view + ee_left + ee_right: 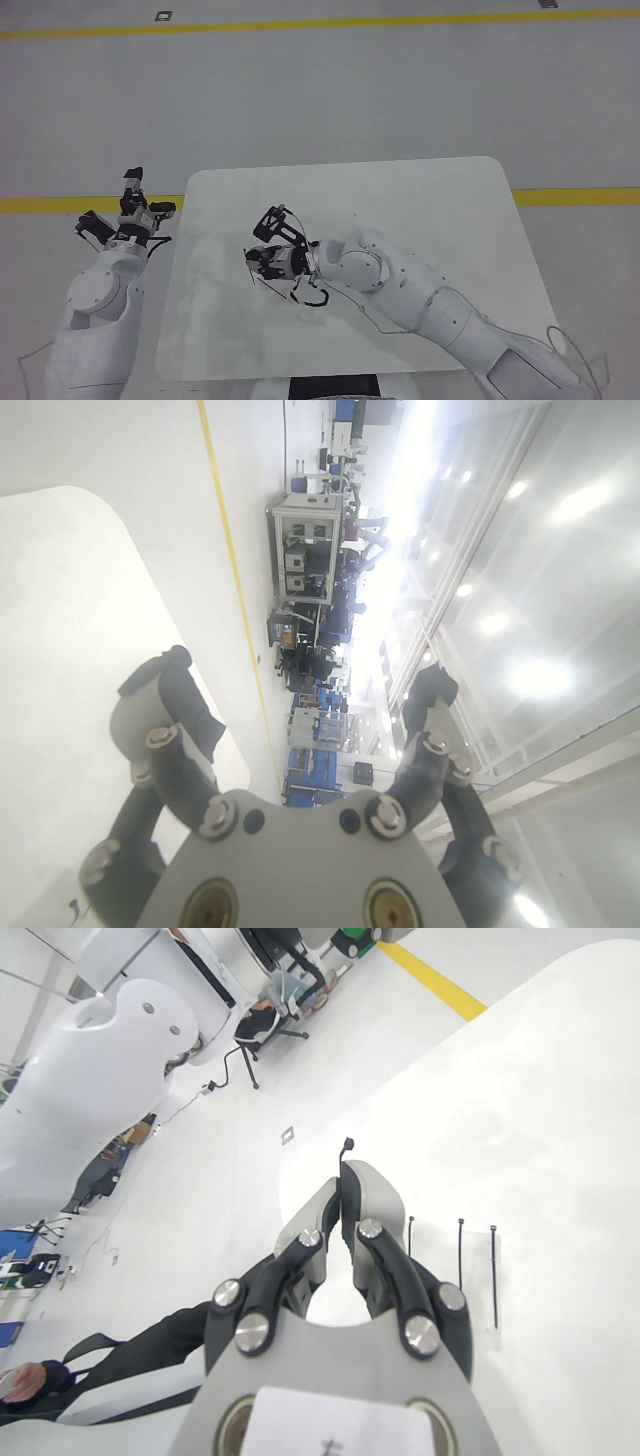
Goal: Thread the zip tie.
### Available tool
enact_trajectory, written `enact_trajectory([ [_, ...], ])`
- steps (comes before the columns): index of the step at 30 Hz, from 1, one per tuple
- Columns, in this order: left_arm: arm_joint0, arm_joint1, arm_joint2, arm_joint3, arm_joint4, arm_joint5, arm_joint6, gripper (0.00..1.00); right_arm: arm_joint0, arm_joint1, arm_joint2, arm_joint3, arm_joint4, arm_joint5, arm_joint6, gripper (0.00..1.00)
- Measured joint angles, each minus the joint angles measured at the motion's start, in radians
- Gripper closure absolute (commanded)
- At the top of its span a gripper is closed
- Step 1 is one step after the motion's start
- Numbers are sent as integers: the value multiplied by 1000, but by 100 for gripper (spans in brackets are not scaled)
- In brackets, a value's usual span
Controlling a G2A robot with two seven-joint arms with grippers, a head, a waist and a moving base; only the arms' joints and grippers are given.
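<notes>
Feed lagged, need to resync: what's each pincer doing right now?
Left pincer: open, empty.
Right pincer: closed on a zip tie.

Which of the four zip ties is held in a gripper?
The zip tie pinched in the right gripper, its head poking out beyond it. The other three zip ties lie flat, side by side on the table.
</notes>
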State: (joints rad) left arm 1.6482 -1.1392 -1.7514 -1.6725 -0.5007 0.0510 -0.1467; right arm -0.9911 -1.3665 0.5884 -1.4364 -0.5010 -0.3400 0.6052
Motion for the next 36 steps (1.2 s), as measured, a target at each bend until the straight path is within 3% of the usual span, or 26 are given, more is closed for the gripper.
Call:
enact_trajectory([
  [8,0,0,0,0,0,0,0,0,39,68,-90,-5,123,0,-157,100],
  [23,0,0,0,0,0,0,0,0,37,70,-91,-8,128,2,-166,100],
  [36,0,0,0,0,0,0,0,0,73,46,-3,7,272,193,-80,100],
])
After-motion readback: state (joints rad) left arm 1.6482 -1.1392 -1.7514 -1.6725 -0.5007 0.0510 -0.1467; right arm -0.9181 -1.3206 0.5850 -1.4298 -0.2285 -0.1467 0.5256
